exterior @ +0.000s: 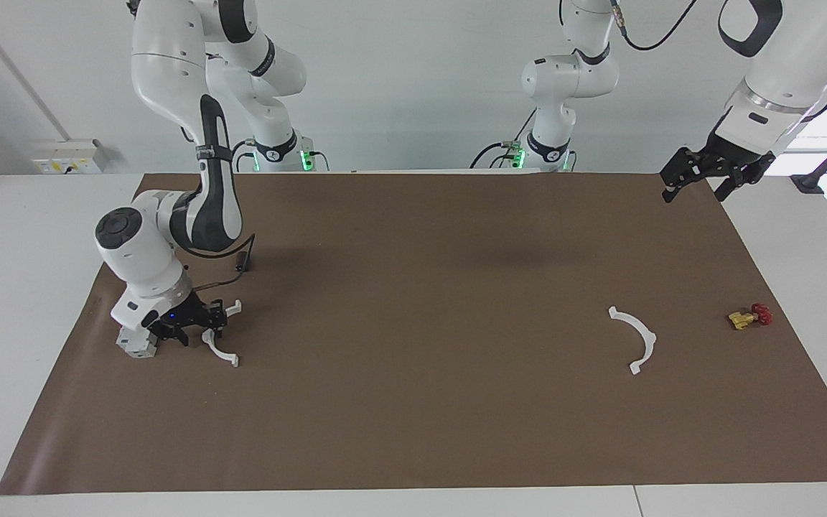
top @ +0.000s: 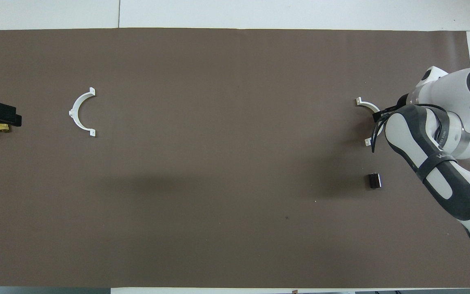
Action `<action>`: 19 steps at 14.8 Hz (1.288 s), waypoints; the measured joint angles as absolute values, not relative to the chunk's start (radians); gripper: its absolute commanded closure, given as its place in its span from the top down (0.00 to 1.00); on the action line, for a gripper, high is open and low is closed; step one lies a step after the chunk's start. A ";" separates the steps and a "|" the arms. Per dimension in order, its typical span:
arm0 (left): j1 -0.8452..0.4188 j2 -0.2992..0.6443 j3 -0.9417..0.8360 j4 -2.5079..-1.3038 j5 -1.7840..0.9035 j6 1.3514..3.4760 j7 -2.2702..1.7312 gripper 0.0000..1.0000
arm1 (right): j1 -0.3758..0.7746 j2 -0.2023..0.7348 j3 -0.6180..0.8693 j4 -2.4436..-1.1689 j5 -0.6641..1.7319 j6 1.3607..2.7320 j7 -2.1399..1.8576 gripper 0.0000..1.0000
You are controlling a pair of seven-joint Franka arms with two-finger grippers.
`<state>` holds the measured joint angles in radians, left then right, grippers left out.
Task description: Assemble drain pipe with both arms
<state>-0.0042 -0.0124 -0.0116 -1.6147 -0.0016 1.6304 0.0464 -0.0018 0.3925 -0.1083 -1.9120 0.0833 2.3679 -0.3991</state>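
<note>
Your right gripper is down at the brown mat at the right arm's end of the table, its fingers set about the middle of one white half-ring of the drain pipe; the arc's two tabbed ends stick out past the fingers, but you cannot tell whether the fingers press on it or stand slightly open. A grey boxy block sits right beside the gripper, toward the mat's end edge, so room is tight there. A small dark cylinder lies on the mat nearer to the robots than that half-ring, well apart from it. The other half-ring lies flat near the left arm's end of the table, untouched, with a small red-and-yellow part between it and the mat's end edge. Your left gripper waits raised over the left arm's end of the mat – fingers spread, holding nothing. Between the two half-rings the mat runs as one wide bare stretch, and the strip along the edge farthest from the robots is likewise bare.
</note>
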 measured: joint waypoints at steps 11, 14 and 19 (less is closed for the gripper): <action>0.035 0.133 -0.010 -1.965 0.000 2.227 0.110 1.00 | -0.002 0.392 -0.103 -1.936 0.096 2.385 -0.400 0.07; 0.035 0.214 -0.010 -1.988 0.000 2.361 0.113 1.00 | 0.004 0.392 -0.040 -1.866 0.107 2.316 -0.334 0.07; 0.035 0.333 -0.010 -1.992 0.000 2.494 0.116 1.00 | 0.204 0.400 -0.005 -1.680 0.106 2.132 0.081 0.08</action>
<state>0.0349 0.3333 -0.0098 -1.9915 0.0004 2.4941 0.1156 0.2038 0.4003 -0.0051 -1.6797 0.1061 2.1322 0.0810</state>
